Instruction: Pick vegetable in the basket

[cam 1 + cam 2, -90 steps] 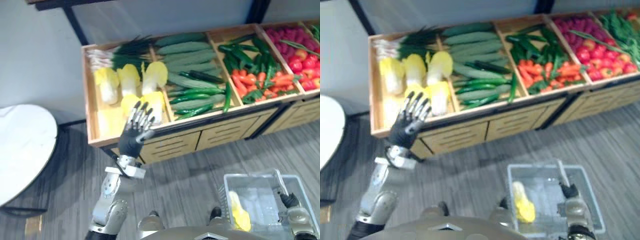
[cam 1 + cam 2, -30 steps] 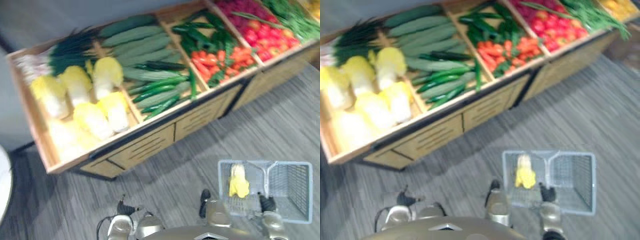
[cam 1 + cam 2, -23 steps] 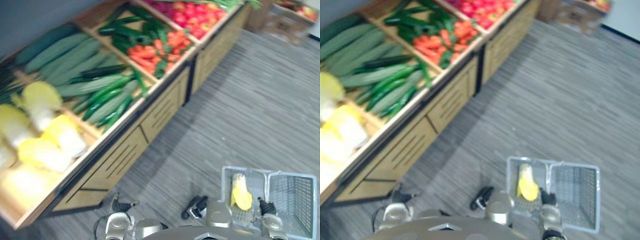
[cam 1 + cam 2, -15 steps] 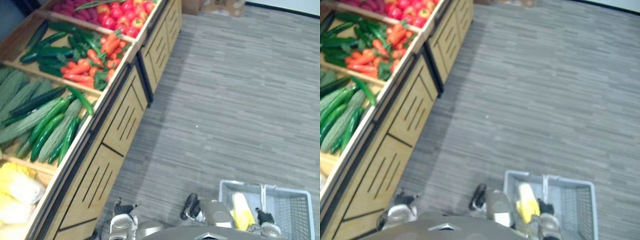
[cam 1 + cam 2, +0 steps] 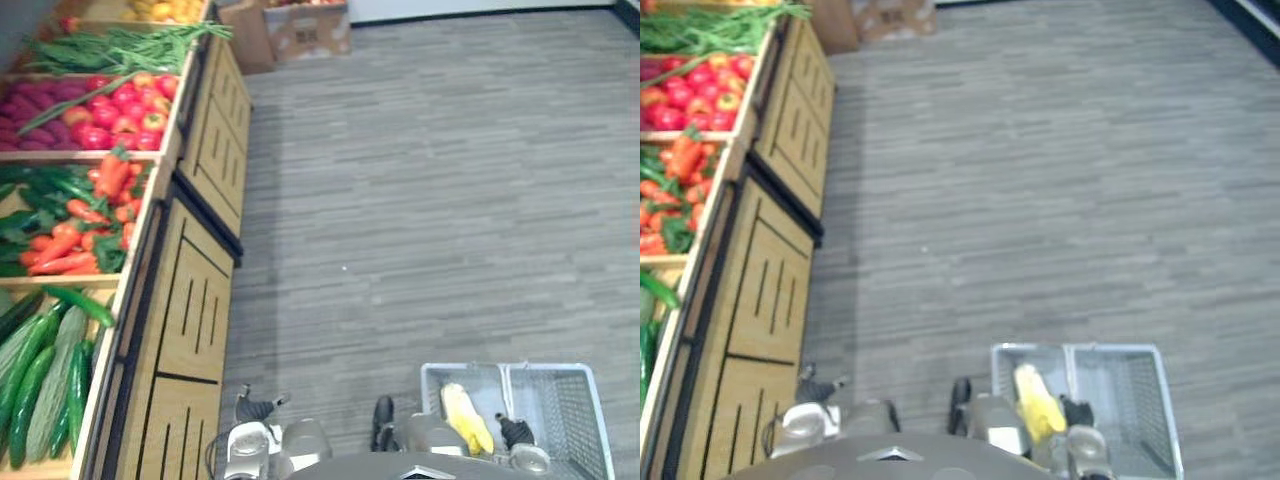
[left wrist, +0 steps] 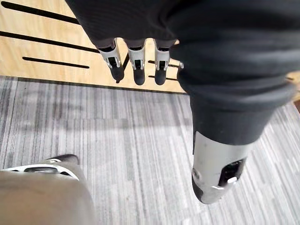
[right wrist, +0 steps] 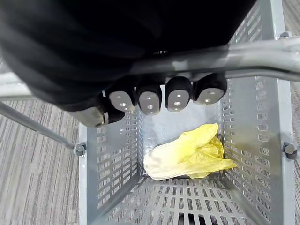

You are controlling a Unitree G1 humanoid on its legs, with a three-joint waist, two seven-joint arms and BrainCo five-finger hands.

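1. The right hand (image 7: 140, 99) hangs low at the robot's side, its fingers (image 7: 177, 93) curled tight round the metal handle (image 7: 262, 54) of a basket (image 7: 110, 154).
2. The left hand (image 6: 159, 55) hangs before the slotted wooden front of the bench (image 5: 190, 310), fingers straight and holding nothing.
3. A crinkled yellow cabbage (image 7: 187, 152) lies on the bottom of the grey perforated basket, above ribbed grey carpet (image 5: 430, 200).

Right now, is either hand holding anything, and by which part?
The right hand is curled round the handle of the grey basket; the left hand is open and empty.
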